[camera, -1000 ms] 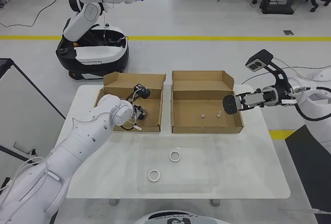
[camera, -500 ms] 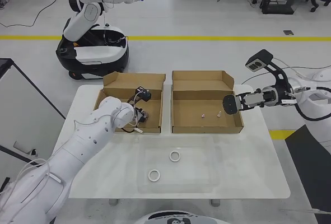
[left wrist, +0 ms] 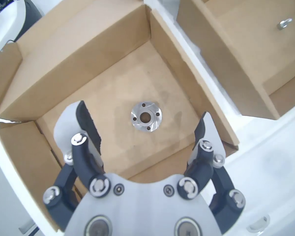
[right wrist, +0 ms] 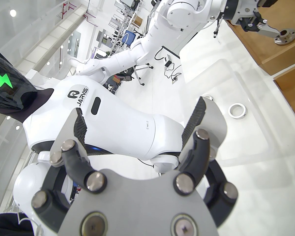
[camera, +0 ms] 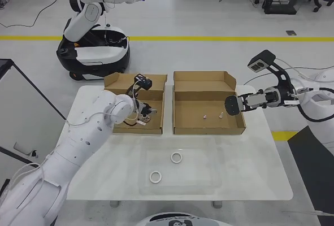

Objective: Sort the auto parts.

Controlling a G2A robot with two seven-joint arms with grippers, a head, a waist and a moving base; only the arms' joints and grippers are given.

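Lying flat in its box (left wrist: 64,57), a shiny round bored flange (left wrist: 146,119); left fingers (left wrist: 85,120) and right fingers (right wrist: 196,120) released.

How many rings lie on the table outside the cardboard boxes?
2. One ring lies on the table just in front of the right box; the second ring lies nearer the robot. The left arm may hide others.

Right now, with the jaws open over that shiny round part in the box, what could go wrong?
The left jaws stand open above the flange; it lies flat, so a grab might slip. One jaw hangs near the box wall and could knock the box.
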